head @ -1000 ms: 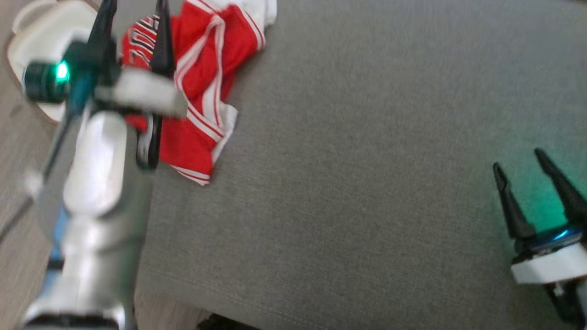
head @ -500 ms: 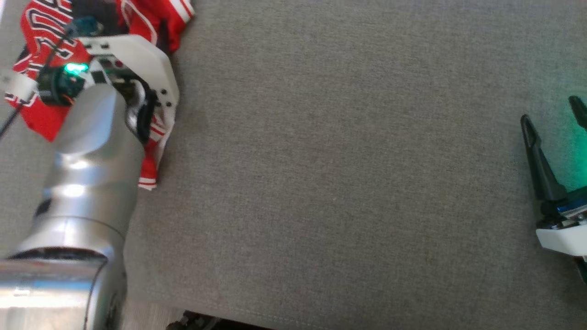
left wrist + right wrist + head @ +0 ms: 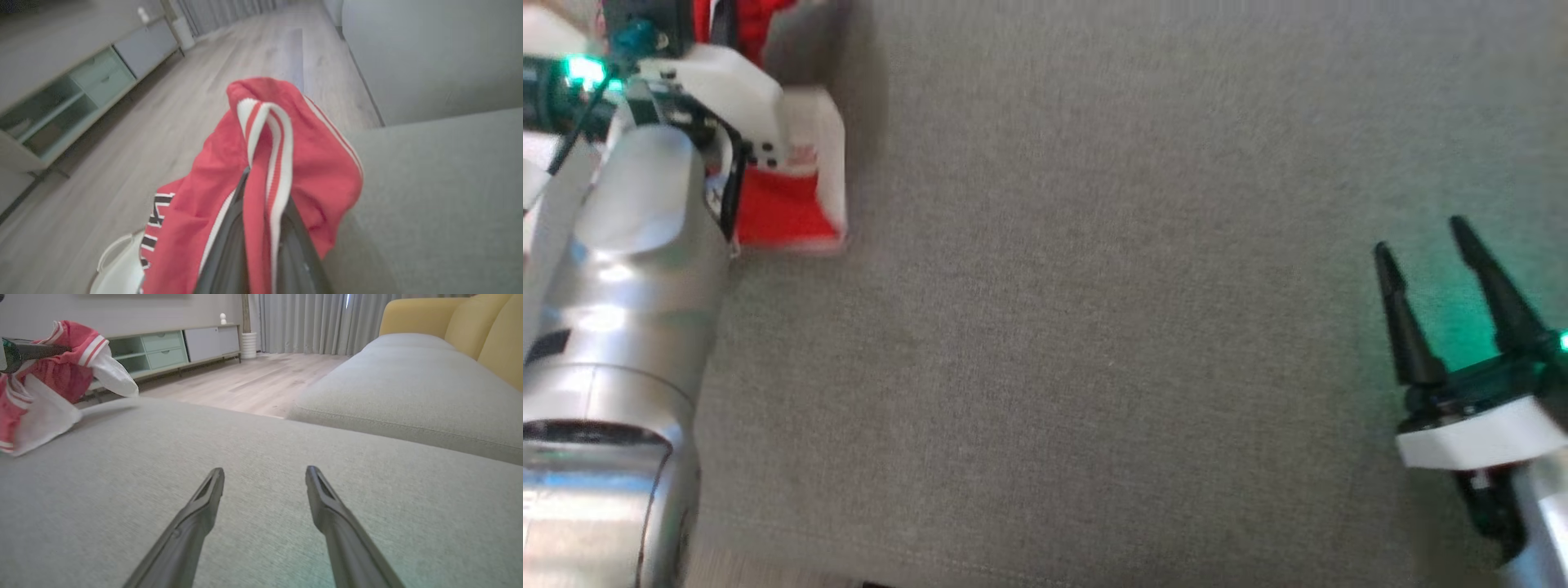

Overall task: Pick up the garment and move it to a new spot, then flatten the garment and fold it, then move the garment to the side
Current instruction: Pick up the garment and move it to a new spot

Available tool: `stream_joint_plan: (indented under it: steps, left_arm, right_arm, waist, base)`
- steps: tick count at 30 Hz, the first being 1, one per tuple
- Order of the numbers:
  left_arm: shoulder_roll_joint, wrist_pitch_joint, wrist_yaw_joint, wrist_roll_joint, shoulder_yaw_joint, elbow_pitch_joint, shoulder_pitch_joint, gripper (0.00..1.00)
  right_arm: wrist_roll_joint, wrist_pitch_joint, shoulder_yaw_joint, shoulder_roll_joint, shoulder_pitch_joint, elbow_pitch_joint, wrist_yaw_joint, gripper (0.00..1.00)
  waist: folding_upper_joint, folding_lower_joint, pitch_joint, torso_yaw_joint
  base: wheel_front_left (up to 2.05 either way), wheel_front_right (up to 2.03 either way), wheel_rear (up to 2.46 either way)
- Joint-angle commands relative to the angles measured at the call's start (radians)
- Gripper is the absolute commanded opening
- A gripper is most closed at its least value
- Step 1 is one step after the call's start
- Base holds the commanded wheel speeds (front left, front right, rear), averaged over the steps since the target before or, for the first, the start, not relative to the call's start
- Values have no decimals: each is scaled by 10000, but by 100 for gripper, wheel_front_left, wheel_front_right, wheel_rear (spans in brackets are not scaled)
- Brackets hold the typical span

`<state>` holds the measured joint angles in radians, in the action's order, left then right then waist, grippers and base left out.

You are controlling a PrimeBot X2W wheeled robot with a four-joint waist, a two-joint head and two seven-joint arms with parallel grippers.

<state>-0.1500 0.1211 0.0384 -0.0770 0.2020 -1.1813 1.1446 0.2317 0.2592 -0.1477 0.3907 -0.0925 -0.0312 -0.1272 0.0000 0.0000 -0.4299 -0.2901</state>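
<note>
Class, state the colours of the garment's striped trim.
White with red stripes, on the red garment; clearest in the left wrist view.

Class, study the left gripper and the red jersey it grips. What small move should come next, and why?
Probably raise the left gripper and carry the jersey toward the bare middle of the cushion. The gripper is shut on the jersey's striped trim, the cloth hangs bunched near the cushion's edge, and the right gripper stands open over bare fabric.

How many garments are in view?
1: a red-and-white jersey, pinched in the left gripper, held up at the grey cushion's left side. The left arm may hide others.
</note>
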Motion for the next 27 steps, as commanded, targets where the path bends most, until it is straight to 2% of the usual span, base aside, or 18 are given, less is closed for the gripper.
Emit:
stream_joint_plan:
  steps: [1, 8, 13, 17, 18, 22, 27]
  left_arm:
    - [-633, 342, 92, 134, -3, 459, 604, 0]
    - [-697, 837, 606, 252, 512, 1057, 802, 0]
    - [-604, 833, 829, 125, 904, 1729, 472, 0]
    - [-152, 689, 905, -220, 1397, 2507, -126, 0]
    - [-152, 689, 905, -220, 1397, 2507, -126, 0]
    - [201, 565, 917, -639, 2279, 3293, -1038, 0]
    - [294, 860, 920, -966, 3447, 3865, -2462, 0]
  right_arm:
    - [127, 26, -257, -157, 36, 144, -35, 100]
    - [264, 26, -522, -1220, 506, -329, -35, 100]
    - [301, 26, -360, -1738, 1004, -310, -35, 100]
    - [319, 26, -210, -1964, 1407, -249, -35, 100]
    - [319, 26, -210, -1964, 1407, -249, -35, 100]
    - [316, 26, -235, -2082, 1690, -211, -35, 100]
    - [250, 26, -496, -2125, 1527, -147, -35, 100]
  waist:
    - [0, 0, 1173, 345]
    - [0, 0, 3404, 1448]
    - [0, 0, 4306, 2485]
    - [0, 0, 4505, 3289]
    - [0, 0, 4505, 3289]
    - [0, 0, 4458, 4027]
    - [0, 0, 3990, 4877]
  base:
    - [0, 0, 0]
    - [0, 0, 0]
    - [0, 0, 0]
    - [0, 0, 0]
    - [0, 0, 0]
    - [0, 0, 0]
    - [0, 0, 0]
